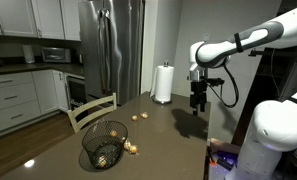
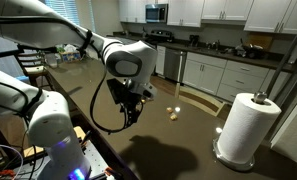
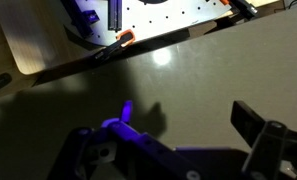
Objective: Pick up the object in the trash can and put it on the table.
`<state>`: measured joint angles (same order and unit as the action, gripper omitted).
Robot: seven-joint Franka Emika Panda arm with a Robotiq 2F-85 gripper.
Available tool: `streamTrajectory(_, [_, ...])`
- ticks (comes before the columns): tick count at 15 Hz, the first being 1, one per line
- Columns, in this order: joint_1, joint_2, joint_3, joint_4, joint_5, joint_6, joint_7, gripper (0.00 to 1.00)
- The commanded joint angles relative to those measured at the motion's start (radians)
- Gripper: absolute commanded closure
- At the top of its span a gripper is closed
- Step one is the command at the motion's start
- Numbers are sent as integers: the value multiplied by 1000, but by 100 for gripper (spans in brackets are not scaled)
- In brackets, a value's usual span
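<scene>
The black wire-mesh trash can (image 1: 104, 146) stands on the dark brown table (image 1: 168, 140) near its front left. A small yellowish object (image 1: 109, 153) shows through the mesh near the bottom. My gripper (image 1: 198, 103) hangs above the table's far right side, well away from the can. It also shows in an exterior view (image 2: 131, 112) and in the wrist view (image 3: 188, 120). Its fingers are apart with only bare table between them. The can is out of sight in the wrist view.
Small yellowish pieces lie on the table beside the can (image 1: 131, 149) and further back (image 1: 140, 116). Some pieces also show in an exterior view (image 2: 172, 113). A paper towel roll (image 1: 164, 83) stands at the far edge. A chair back (image 1: 91, 110) is behind the can.
</scene>
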<state>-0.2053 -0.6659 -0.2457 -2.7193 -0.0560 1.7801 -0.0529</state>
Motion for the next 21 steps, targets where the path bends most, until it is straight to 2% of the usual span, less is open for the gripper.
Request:
streamTrajectory(1, [-13, 2, 12, 2, 7, -2, -7, 0])
streamTrajectory(7, [38, 79, 60, 38, 50, 128, 19, 0])
streamTrajectory(12, [127, 213, 176, 117, 33, 266, 50, 0])
streamTrajectory(16, [189, 346, 248, 265, 23, 237, 56, 0])
streamTrajectory(21, [247, 505, 308, 445, 0, 226, 31, 0])
